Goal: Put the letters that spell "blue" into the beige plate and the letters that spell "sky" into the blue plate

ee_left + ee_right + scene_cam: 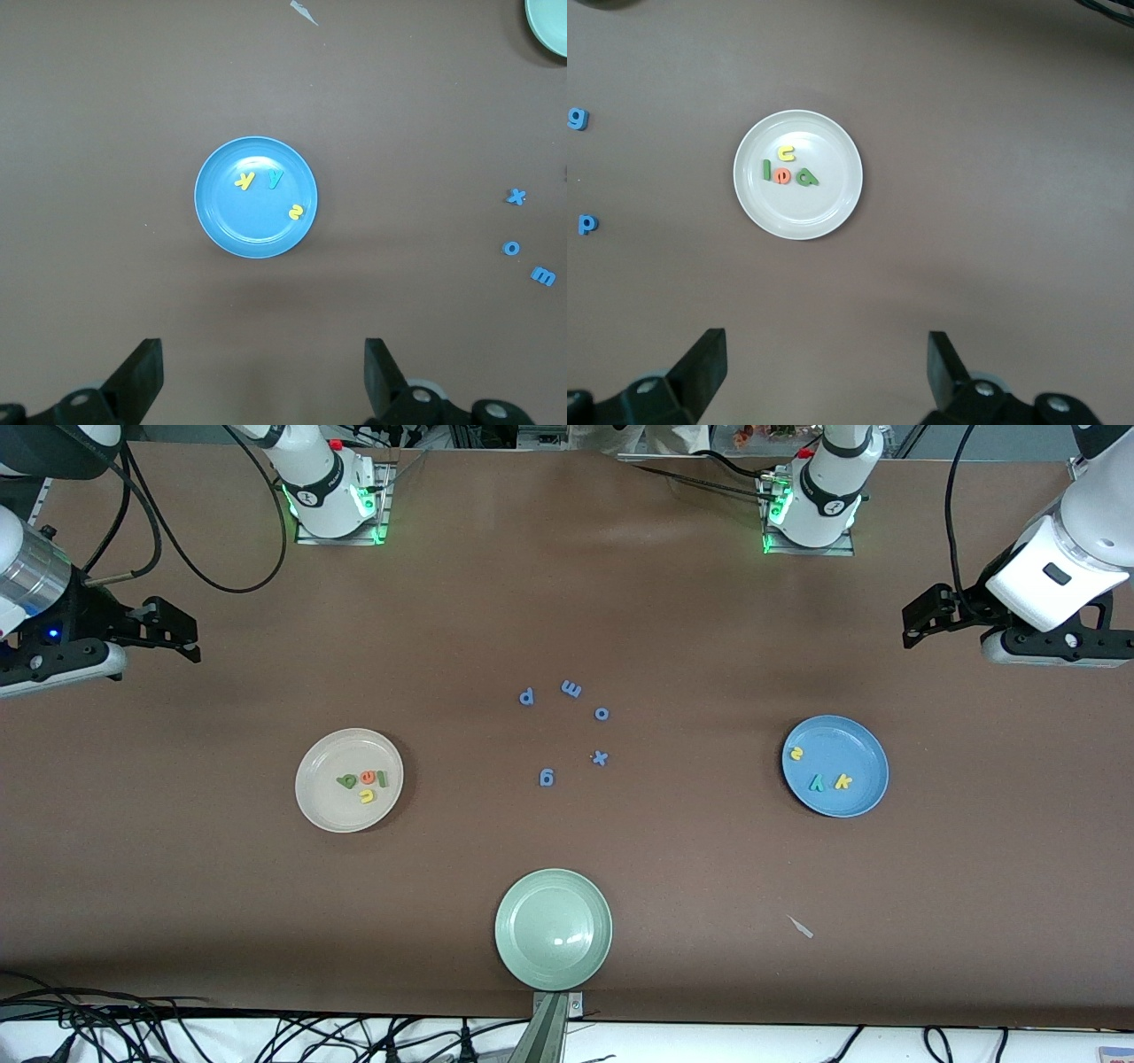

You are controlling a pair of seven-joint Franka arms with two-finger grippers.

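Observation:
The beige plate (328, 802) (824, 208) lies toward the right arm's end and holds the green b (346, 781), orange e (363, 778), green l (383, 779) and yellow u (368, 796). Toward the left arm's end, the blue plate (855, 753) (239, 226) holds the yellow s (796, 754), teal y (817, 783) and yellow k (842, 782). My right gripper (188, 638) (827, 376) hangs open and empty over bare table at its end. My left gripper (912, 624) (263, 381) hangs the same way, open and empty, at its own end.
Several all-blue letters lie mid-table, among them p (526, 696), m (571, 688) and g (547, 778). A pale green plate (514, 957) sits empty near the front edge. A small pale scrap (801, 927) lies on the brown mat nearer the camera than the blue plate.

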